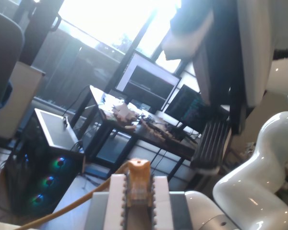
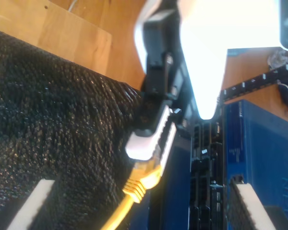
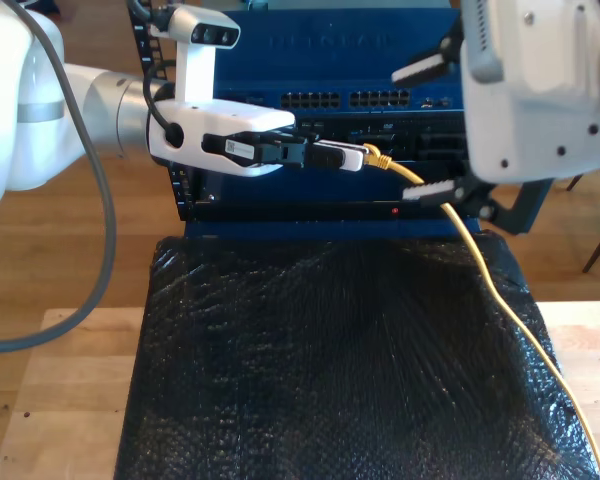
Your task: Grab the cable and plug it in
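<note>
A big window [image 1: 110, 24] lets in very bright light. Under it stands a dark desk [image 1: 134, 132] with screens [image 1: 144, 79] and clutter on top. Beside the desk sits a computer case [image 1: 43, 163] on the floor, with small fans glowing green and blue. The exterior view has a wood floor [image 3: 70, 260] and a pale wood table [image 3: 70, 400] under a black bumpy mat [image 3: 330, 370].

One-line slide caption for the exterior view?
My first hand holds the yellow cable plug against the blue rack equipment.
</note>
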You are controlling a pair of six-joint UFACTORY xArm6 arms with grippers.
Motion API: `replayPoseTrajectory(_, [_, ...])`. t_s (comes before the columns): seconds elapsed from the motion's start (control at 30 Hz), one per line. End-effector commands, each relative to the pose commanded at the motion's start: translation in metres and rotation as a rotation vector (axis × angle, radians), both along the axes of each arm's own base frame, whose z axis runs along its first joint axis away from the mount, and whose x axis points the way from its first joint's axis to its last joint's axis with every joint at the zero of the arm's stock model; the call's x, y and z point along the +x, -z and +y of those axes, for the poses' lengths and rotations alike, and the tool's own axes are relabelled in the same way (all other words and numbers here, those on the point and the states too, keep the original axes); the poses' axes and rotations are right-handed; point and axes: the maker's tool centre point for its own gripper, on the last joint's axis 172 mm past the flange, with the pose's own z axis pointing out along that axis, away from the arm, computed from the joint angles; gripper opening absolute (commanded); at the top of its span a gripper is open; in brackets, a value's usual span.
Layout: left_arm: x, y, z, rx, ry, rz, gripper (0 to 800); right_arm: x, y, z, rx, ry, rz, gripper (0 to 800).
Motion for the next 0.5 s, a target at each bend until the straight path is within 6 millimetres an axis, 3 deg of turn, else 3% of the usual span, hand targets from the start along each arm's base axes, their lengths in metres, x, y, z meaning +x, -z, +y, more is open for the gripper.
replayPoseTrajectory(0.5, [0.008, -0.013, 0.019, -0.076, -0.024, 0.03, 3, -0.002, -0.004, 0.007, -0.013, -0.048, -0.122, 799])
